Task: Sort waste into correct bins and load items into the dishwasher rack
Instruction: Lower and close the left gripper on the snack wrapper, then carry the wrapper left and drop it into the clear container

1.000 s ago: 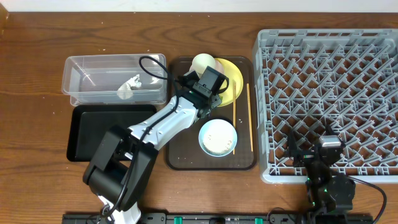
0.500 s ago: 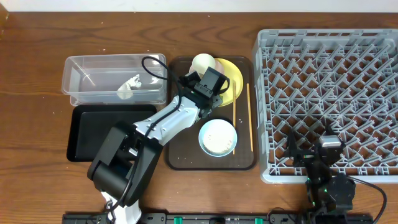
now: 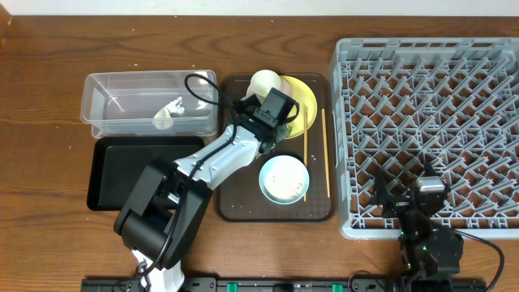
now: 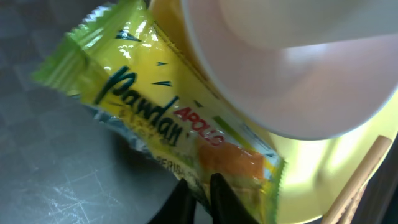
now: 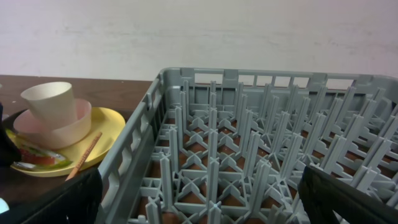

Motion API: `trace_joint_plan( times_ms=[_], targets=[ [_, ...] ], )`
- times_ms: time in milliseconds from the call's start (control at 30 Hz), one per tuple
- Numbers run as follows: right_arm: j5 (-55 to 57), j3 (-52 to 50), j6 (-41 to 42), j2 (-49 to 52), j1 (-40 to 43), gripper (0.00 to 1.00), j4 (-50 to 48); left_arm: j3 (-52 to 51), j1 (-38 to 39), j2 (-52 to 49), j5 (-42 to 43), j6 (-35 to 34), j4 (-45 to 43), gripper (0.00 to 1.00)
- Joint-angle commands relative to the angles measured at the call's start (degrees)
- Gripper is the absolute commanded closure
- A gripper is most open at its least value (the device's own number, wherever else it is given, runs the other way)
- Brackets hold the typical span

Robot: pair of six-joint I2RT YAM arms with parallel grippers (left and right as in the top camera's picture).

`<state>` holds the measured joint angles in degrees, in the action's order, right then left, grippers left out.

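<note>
A: So, where is the snack wrapper [image 4: 168,118]?
B: At the yellow plate's [image 4: 336,168] edge, tucked under the pink bowl [image 4: 298,68]. The left hand [image 4: 198,190] is pinched shut on its near end.
A: Which way next?
B: Left, I think, to the clear tub [image 3: 105,89] or black tray [image 3: 138,174]. The right hand [image 5: 199,199] is wide open, far off over the dishwasher rack [image 3: 349,219].

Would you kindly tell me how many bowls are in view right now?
2. A pale pink bowl sits on the yellow plate with the white cup inside it; a light blue bowl sits on the brown tray. None seem hidden.
</note>
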<state>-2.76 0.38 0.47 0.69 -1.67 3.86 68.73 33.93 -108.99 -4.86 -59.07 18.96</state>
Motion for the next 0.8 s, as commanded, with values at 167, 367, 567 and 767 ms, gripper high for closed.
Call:
trace_joint_plan(
  times_ms=[167,367,567,767],
  targets=[
    [0.4,-0.1,0.8,-0.3,0.0,0.01,0.2,-0.3,-0.5,0.0,-0.8,0.0,0.5,0.94],
    [0.3,-0.1,0.8,-0.3,0.0,0.01,0.2,-0.3,-1.9,3.6,-0.8,0.0,3.5,0.94],
    [0.4,-0.1,0.8,-0.3,0.0,0.01,0.2,-0.3,-2.2,8.9,-0.8,0.9,5.0,0.94],
    [0.4,-0.1,0.8,-0.3,0.0,0.01,0.2,-0.3,-2.5,14.1,-0.8,2.0,5.6,0.94]
  ],
)
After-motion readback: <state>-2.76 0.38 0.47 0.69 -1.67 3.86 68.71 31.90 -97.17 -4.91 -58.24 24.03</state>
